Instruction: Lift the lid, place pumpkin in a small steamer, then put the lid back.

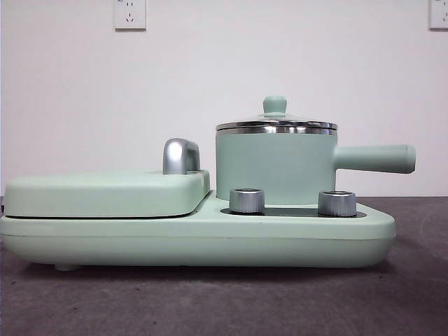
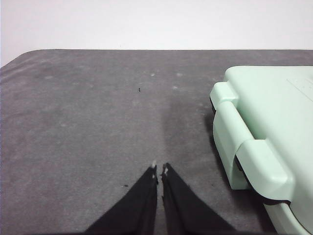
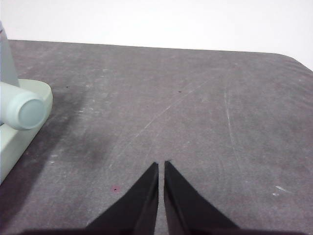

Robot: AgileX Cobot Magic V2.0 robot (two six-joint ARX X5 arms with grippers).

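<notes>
The small steamer point(image 1: 274, 166) stands on the right half of a mint-green cooker base point(image 1: 196, 241), its long side handle point(image 1: 374, 158) pointing right. The lid point(image 1: 276, 124) sits closed on its steel rim, knob on top. The pumpkin is out of view. My left gripper point(image 2: 159, 169) is shut, over bare grey table beside the cooker's griddle end point(image 2: 264, 142). My right gripper point(image 3: 161, 165) is shut too, over bare table, with the steamer handle's round end point(image 3: 27, 111) off to one side. Neither gripper appears in the front view.
A flat mint-green griddle cover point(image 1: 105, 192) with a silver latch handle point(image 1: 180, 155) fills the cooker's left half. Two silver dials point(image 1: 246, 200) point(image 1: 337, 203) sit in front of the steamer. The grey table point(image 1: 224, 301) runs back to a white wall with sockets.
</notes>
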